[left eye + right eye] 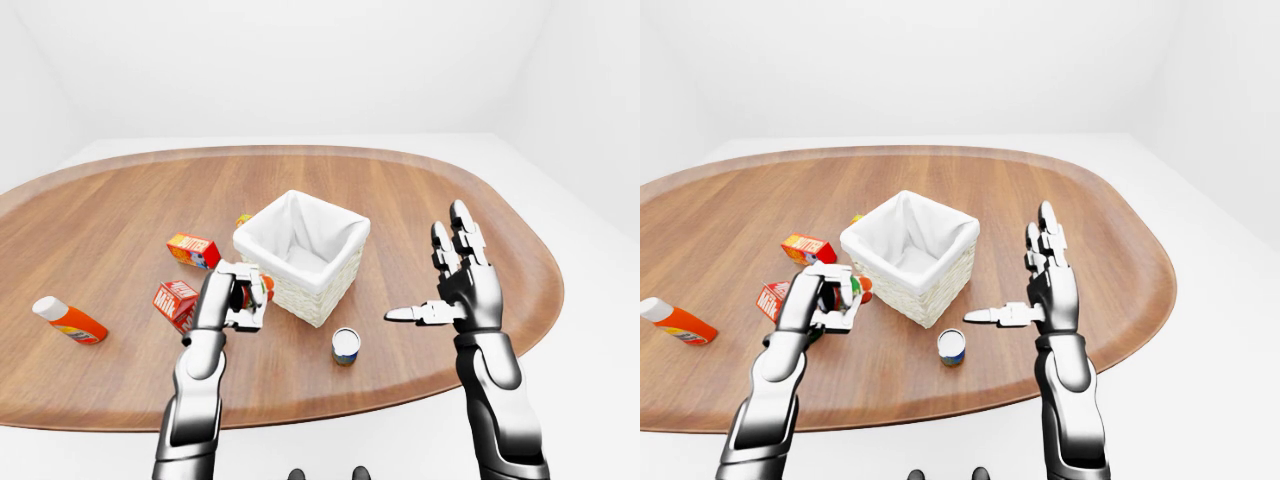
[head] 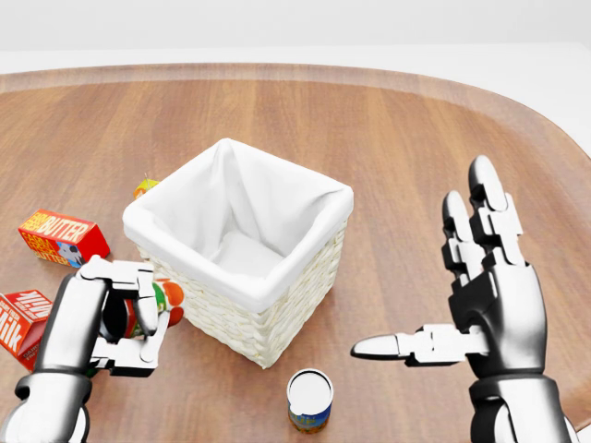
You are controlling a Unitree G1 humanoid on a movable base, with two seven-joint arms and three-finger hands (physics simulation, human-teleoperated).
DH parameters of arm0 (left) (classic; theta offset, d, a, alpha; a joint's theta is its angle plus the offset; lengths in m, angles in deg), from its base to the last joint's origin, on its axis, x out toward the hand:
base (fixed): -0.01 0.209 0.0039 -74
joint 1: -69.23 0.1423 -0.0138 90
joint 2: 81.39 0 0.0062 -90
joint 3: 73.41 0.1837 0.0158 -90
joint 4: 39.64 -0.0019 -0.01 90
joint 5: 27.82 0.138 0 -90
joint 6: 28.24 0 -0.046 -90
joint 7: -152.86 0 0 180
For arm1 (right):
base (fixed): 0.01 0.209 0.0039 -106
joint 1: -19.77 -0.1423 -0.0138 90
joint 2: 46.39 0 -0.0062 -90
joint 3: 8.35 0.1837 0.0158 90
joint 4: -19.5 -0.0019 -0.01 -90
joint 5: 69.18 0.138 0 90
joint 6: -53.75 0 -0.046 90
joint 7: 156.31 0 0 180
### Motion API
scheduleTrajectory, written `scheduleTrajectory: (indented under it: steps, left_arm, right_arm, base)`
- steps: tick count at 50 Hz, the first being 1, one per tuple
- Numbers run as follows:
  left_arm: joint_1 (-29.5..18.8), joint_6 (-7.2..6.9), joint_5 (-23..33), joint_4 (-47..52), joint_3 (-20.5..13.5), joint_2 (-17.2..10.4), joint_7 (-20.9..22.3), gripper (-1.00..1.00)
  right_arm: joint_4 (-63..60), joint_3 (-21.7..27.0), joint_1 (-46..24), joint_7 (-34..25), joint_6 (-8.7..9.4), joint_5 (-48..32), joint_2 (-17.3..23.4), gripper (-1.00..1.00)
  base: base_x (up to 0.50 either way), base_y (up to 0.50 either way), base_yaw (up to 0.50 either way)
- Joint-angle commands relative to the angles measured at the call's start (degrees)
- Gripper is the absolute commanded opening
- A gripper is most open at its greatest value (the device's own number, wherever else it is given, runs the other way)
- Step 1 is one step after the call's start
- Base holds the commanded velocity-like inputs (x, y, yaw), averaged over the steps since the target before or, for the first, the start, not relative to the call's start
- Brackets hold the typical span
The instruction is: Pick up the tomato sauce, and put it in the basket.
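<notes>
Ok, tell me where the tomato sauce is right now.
In the head view's lower left, the tomato sauce sits gripped in the left hand, just left of the basket, with the butter box farther left.

My wooden tabletop (image 1: 120, 215) carries a lined basket (image 2: 242, 247), butter box (image 2: 63, 238), milk carton (image 2: 20, 321), can (image 2: 308, 400) — plus an orange bottle (image 1: 68, 320).

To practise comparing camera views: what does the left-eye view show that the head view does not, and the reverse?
Only the left-eye view shows the orange bottle lying at the table's left, the table's front edge and the white floor around it. Both views look down into the basket to its white lining's bottom. Both show the left hand closed round the tomato sauce, the open right hand, the can, and the butter box.
</notes>
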Motion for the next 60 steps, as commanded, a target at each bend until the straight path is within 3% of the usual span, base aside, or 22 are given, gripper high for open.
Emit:
scheduleTrajectory:
  steps: [1,23,60]
  left_arm:
    - [-0.25,0.00,-0.33,6.31,0.01,0.19,1.95,-1.00]
    - [-4.51,0.00,2.21,13.72,0.58,-0.29,5.98,-1.00]
    - [-16.39,0.00,4.20,7.80,0.84,-2.77,8.36,-1.00]
  right_arm:
    - [-0.05,0.02,-0.17,0.05,0.00,0.04,0.03,1.00]
    - [-0.34,0.33,-0.51,0.16,0.00,0.40,0.13,1.00]
    - [-0.31,-0.03,-0.06,0.13,0.00,0.19,-0.01,1.00]
  base:
    - [0.00,0.00,0.00]
    - [0.00,0.00,0.00]
    - [0.00,0.00,0.00]
